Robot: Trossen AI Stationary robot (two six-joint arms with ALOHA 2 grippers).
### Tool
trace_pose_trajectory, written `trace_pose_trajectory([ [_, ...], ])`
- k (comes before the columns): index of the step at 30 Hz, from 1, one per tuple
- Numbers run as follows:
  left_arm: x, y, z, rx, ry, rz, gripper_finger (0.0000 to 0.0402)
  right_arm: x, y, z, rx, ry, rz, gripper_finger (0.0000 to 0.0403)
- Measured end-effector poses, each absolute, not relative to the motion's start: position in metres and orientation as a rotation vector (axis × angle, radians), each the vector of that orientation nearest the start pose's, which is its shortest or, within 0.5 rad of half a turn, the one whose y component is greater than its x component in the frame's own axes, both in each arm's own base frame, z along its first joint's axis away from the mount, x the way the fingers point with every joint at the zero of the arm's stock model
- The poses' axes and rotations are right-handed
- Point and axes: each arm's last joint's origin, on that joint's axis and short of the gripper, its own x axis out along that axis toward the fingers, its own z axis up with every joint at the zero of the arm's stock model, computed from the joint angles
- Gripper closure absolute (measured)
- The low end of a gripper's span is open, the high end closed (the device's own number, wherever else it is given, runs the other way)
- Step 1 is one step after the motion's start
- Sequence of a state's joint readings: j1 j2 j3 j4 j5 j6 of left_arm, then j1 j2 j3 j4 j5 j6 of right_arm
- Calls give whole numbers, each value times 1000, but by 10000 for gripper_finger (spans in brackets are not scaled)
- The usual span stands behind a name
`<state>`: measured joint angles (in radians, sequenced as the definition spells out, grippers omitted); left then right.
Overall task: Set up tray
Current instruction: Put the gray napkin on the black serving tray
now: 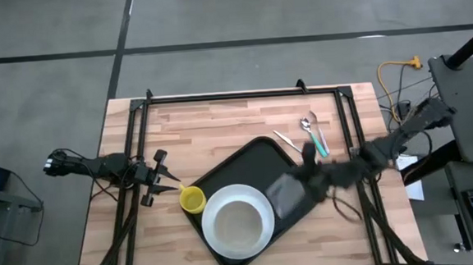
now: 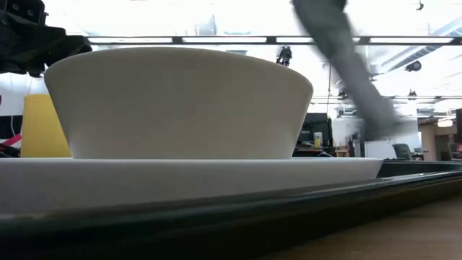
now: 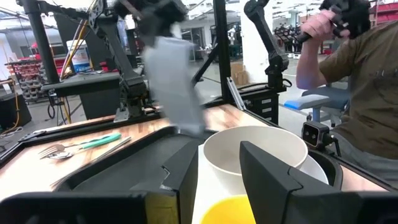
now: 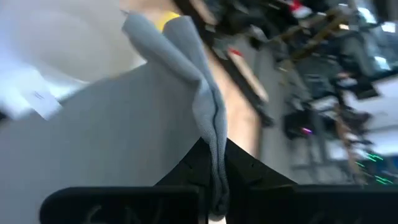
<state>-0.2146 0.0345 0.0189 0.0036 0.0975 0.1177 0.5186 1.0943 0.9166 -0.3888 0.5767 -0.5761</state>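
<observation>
**Right gripper pinches a grey cloth over the tray**

Right gripper (image 1: 305, 178) hangs above the right half of the tray (image 1: 250, 152), its fingers pressed together on a grey cloth (image 1: 288, 193); in the right wrist view the cloth (image 4: 199, 93) runs up from between the two dark fingers and droops over the dark tray floor; in the left wrist view the cloth (image 3: 174, 81) hangs down towards the tray's far side; the right arm itself is blurred in the high view.

Left gripper (image 1: 164, 180) waits at the left side of the counter (image 1: 219, 121), its fingers spread, close to a yellow cup (image 1: 193, 199) but holding nothing; the cup stands on the tray's left corner.

The tray lies at an angle on the middle of the counter; a round white plate (image 1: 214, 241) sits on its near-left part, and a white bowl (image 1: 239, 223) stands on the plate; in the low view the bowl (image 2: 177, 101) rises upright from the plate (image 2: 188, 177).

Cutlery (image 1: 306, 132), with a teal-handled piece among it, lies on the counter just beyond the tray's far right corner; a person (image 3: 360, 81) sits beyond the counter, seen in the left wrist view.
</observation>
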Motion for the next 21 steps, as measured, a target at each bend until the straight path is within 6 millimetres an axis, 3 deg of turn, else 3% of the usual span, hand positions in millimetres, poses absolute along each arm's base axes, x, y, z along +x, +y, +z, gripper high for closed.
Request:
trace_pose_trajectory([
  [7, 96, -24, 168, 118, -7, -313, 297, 227, 24, 333, -833, 306, 33, 394],
  [11, 96, -24, 168, 118, -6, -312, 297, 233, -19, 335, -771, 256, 40, 394],
  [14, 96, -24, 168, 117, -6, -312, 297, 238, -42, 320, -618, 307, 84, 394],
  [16, 96, -24, 168, 117, -7, -313, 297, 241, -51, 299, -520, 374, 112, 394],
  [21, 96, -24, 168, 117, -6, -312, 297, 242, -52, 234, -404, 582, 190, 394],
])
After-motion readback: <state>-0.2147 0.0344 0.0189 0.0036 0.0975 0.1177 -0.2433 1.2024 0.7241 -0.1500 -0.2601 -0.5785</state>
